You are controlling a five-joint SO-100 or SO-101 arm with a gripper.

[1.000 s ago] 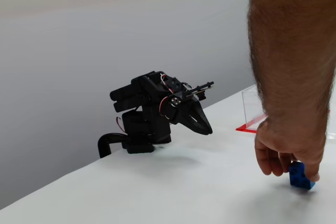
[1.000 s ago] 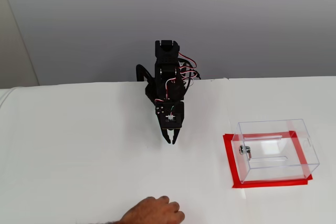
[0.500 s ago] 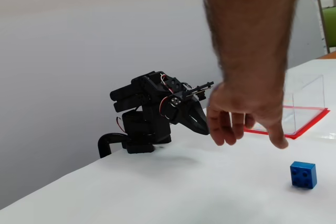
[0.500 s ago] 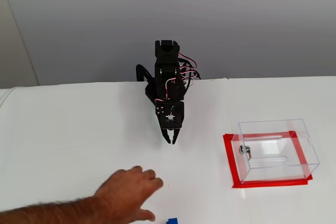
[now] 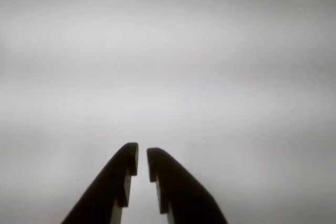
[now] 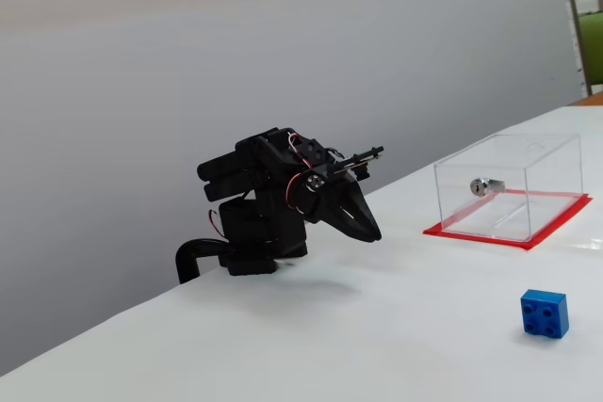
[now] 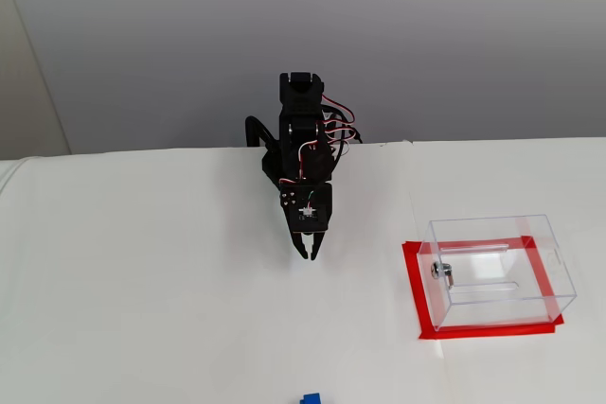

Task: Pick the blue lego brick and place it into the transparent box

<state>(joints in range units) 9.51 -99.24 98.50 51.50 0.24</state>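
In the wrist view your hand (image 5: 142, 160) shows its two dark fingers nearly together, a narrow slit between them, holding nothing over bare white desk (image 5: 210, 77). In a fixed view from the side, the person's arm that set the blue lego brick (image 6: 545, 313) down has gone; the brick sits alone, nearer the camera than the transparent box (image 6: 509, 187). In a fixed view from above, the brick (image 7: 310, 398) peeks in at the bottom edge, well left of the box (image 7: 494, 272), so you can start your reach.
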